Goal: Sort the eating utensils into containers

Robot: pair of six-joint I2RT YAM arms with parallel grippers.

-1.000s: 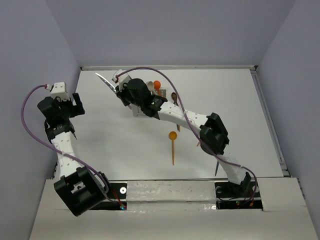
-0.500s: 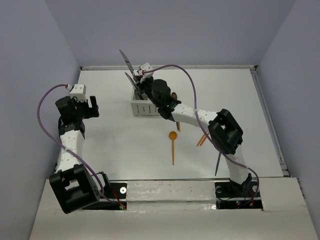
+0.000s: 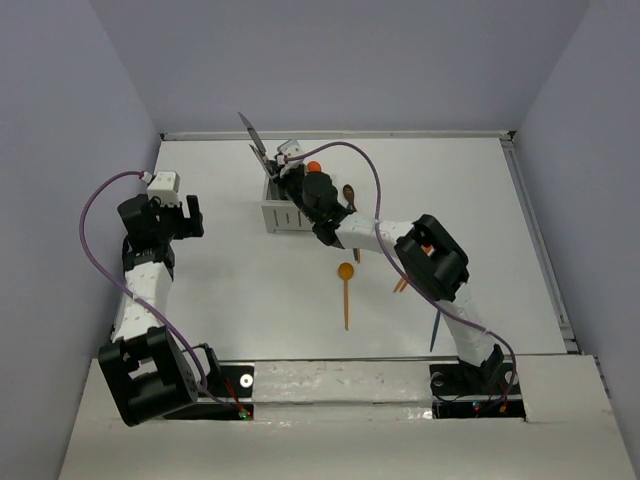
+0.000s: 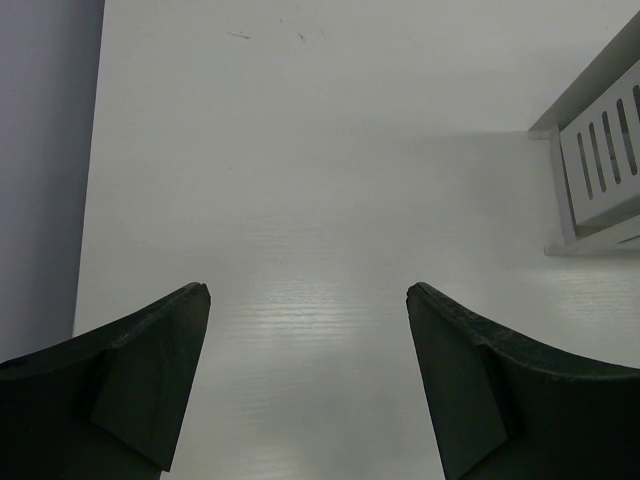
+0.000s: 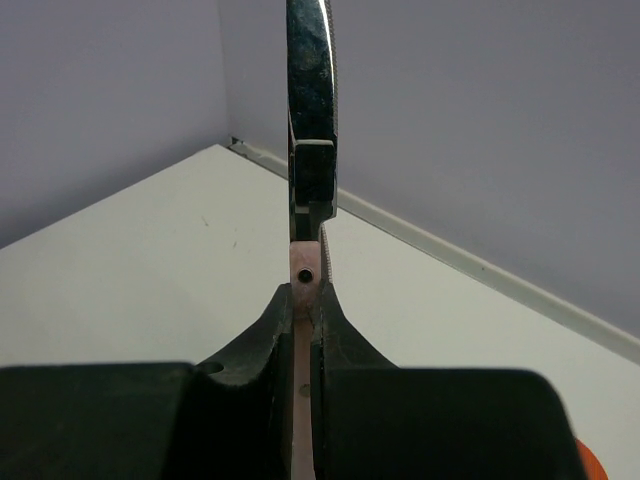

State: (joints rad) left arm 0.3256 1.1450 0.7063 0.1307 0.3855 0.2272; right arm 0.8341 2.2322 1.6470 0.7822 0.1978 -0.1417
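Note:
My right gripper (image 5: pixel 307 290) is shut on the pink handle of a knife (image 5: pixel 311 110), whose silver blade stands straight up. From above, the knife (image 3: pixel 251 134) pokes up and left over the far-left end of the white container (image 3: pixel 282 216), with the right gripper (image 3: pixel 281 167) just above it. An orange spoon head (image 3: pixel 314 167) shows inside the container. My left gripper (image 4: pixel 308 292) is open over bare table, and the container's slotted side (image 4: pixel 603 160) lies to its right. From above, the left gripper (image 3: pixel 187 216) hangs left of the container.
An orange spoon (image 3: pixel 346 292) lies on the table in front of the container. A brown spoon (image 3: pixel 349 194) sits to the container's right. Orange utensils (image 3: pixel 403 283) and a teal one (image 3: pixel 436 327) lie partly under the right arm. Walls close in left, right and back.
The right gripper swung the knife from pointing left to upright, then settled over the container's left end. The left arm moved right, toward the container.

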